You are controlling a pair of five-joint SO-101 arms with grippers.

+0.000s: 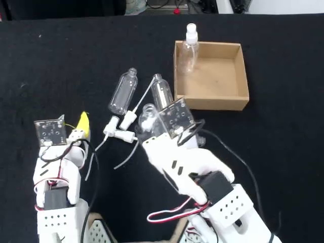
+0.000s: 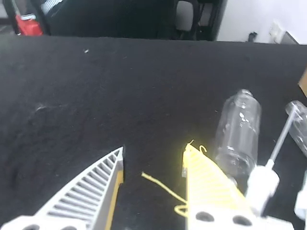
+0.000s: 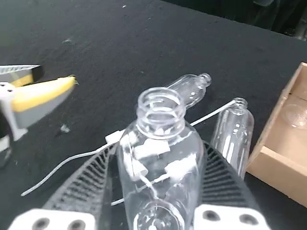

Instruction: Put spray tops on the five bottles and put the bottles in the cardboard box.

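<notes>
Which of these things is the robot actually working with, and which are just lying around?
Part of the job:
cardboard box
capped bottle in it
open bottle in the right gripper
bare bottle lying near the box
second bare bottle farther off
loose spray tops

Just lying about:
red object and cables in the background

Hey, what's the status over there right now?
Right gripper: jaws shut on uncapped bottle. Left gripper: jaws open, empty. One capped bottle in cardboard box. Loose spray tops on table.
</notes>
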